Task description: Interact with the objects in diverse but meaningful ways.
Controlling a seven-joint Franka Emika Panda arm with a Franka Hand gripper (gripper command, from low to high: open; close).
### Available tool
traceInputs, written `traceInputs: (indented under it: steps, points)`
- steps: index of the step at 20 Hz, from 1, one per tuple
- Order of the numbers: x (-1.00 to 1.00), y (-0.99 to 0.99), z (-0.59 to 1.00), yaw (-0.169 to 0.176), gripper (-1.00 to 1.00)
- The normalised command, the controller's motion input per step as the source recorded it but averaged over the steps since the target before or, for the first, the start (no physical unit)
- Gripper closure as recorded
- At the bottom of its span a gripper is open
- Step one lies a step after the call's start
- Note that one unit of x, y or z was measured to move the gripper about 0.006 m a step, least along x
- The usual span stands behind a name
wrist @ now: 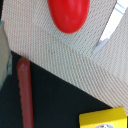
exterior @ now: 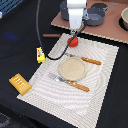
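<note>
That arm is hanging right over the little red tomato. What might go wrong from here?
1. The tomato is round and sits at the placemat edge; a slightly off-centre squeeze by the gripper might roll it onto the dark cloth.
2. The knife lies close by and could get nudged.
3. The black cable trailing past the yellow block might snag as the arm moves.

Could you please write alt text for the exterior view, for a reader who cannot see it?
A white robot gripper hangs over a red round tomato at the far edge of a pale woven placemat, which holds a beige plate.
</note>
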Motion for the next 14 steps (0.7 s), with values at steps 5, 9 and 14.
traceInputs:
  steps: [5,9,14]
  points:
    - [0.17,0.02,-0.34,0.021,-1.0]
    - [0.17,0.05,-0.33,0.029,-1.0]
    - [0.16,0.09,-0.29,0.031,-1.0]
